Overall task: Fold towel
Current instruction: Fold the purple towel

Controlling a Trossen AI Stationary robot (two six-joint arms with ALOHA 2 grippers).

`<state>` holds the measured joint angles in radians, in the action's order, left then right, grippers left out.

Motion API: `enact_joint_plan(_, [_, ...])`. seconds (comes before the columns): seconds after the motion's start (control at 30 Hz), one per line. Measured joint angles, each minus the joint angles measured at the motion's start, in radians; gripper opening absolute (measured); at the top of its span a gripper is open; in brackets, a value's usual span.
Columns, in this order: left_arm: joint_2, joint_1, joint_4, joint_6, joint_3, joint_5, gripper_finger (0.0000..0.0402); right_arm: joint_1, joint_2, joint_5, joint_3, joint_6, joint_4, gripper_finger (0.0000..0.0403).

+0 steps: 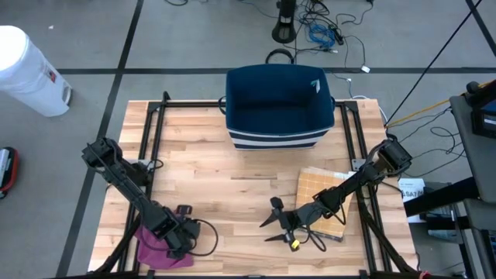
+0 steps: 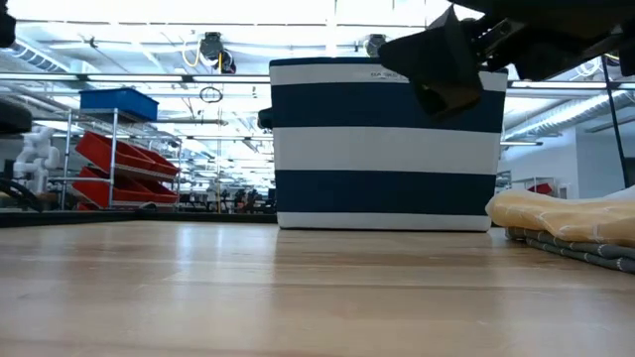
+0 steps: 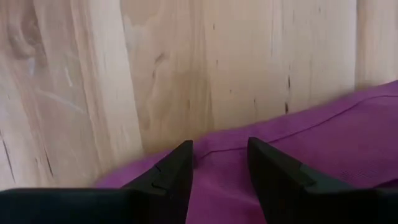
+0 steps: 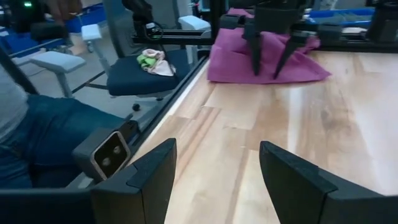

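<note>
A magenta towel (image 1: 155, 246) lies crumpled at the table's near left corner, also seen in the right wrist view (image 4: 230, 56). My left gripper (image 1: 178, 236) stands over its right edge, pointing down with fingers open (image 4: 265, 74). The left wrist view shows the towel's hemmed edge (image 3: 311, 143) running across under the two fingers (image 3: 219, 146). My right gripper (image 1: 267, 225) hovers open above bare wood at the near middle of the table, pointing toward the towel (image 4: 217, 149), with nothing between its fingers. My left gripper's open fingers (image 4: 255, 53) come from above, pointing down at the towel's edge (image 3: 217, 140) that faces the table's middle. I cannot tell whether their tips touch the cloth. The towel lies slack on the table.
A navy and white striped basket (image 1: 279, 101) stands at the far middle (image 2: 382, 144). A tan folded cloth (image 1: 322, 190) rests on a small stack at the right (image 2: 566, 213), under my right arm. A person sits beyond the table's near edge. Bare wood lies between the grippers.
</note>
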<state>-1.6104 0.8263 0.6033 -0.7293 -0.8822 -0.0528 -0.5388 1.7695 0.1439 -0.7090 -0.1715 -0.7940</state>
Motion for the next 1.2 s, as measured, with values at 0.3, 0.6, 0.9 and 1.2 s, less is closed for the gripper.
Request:
enact_joint_plan(0.3, [0.0, 0.015, 0.041, -0.025, 0.009, -0.01, 0.0148, 0.001, 0.0, 0.042, 0.0, 0.007, 0.002, 0.0217])
enact_joint_plan(0.6, [0.006, -0.001, -0.042, -0.039, 0.103, -0.005, 0.0077, 0.0, 0.0, 0.043, 0.0, 0.001, 0.019, 0.0217])
enact_joint_plan(0.9, [-0.002, -0.066, -0.218, 0.168, 0.085, -0.107, 0.0005, -0.003, 0.0, 0.038, 0.0, -0.018, 0.022, 0.0217])
enact_joint_plan(1.2, [-0.002, -0.22, -0.435, 0.426, 0.085, -0.34, 0.0002, -0.051, 0.0, 0.038, 0.0, -0.085, 0.066, 0.0217])
